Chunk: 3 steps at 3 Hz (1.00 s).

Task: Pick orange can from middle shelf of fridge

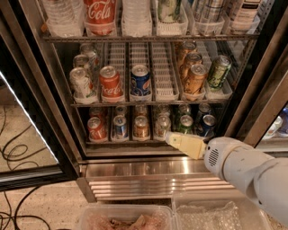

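The camera view looks down and into the open fridge, with its black door frame and ribbed steel base. The middle shelf is a dark wire rack carrying white slotted lane trays. In the lane second from the right stands a row of three alike copper-orange cans, one behind the other. The front orange can sits upright at the shelf's front edge. Just beside it on the right stands a green can, and to its left is an empty tray lane. Further left on the same shelf are a blue can, a red Coca-Cola can and a pale can.

The gripper, cream-yellow, sticks out leftward from the white arm that enters from the lower right. It hangs in front of the bottom shelf, below the middle shelf and well apart from the orange can, lower than it and a little to its left. Its tip lies just in front of a silver can on the bottom shelf. Whether the gripper is spread or pressed together cannot be told; it carries nothing.

On the rack above stands a Coca-Cola bottle. A clear plastic bin lies at the bottom edge, and black cables trail over the floor on the left.
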Each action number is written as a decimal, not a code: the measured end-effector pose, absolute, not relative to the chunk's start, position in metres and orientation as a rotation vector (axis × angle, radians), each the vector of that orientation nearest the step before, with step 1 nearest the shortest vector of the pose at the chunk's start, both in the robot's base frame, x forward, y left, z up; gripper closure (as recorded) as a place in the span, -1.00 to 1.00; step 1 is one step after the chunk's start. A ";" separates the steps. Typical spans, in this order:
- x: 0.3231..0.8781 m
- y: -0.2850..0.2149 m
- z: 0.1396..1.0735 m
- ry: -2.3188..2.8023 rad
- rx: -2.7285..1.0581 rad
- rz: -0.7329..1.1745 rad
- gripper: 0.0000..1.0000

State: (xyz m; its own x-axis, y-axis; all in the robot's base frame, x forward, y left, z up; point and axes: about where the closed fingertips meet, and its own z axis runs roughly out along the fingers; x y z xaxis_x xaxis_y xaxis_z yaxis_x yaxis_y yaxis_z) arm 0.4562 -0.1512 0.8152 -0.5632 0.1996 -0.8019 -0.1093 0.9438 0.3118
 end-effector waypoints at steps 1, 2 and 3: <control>0.442 -0.160 0.799 2.103 0.143 0.317 -1.00; 0.429 -0.178 0.773 2.109 0.185 0.264 -1.00; 0.429 -0.178 0.773 2.109 0.186 0.264 -1.00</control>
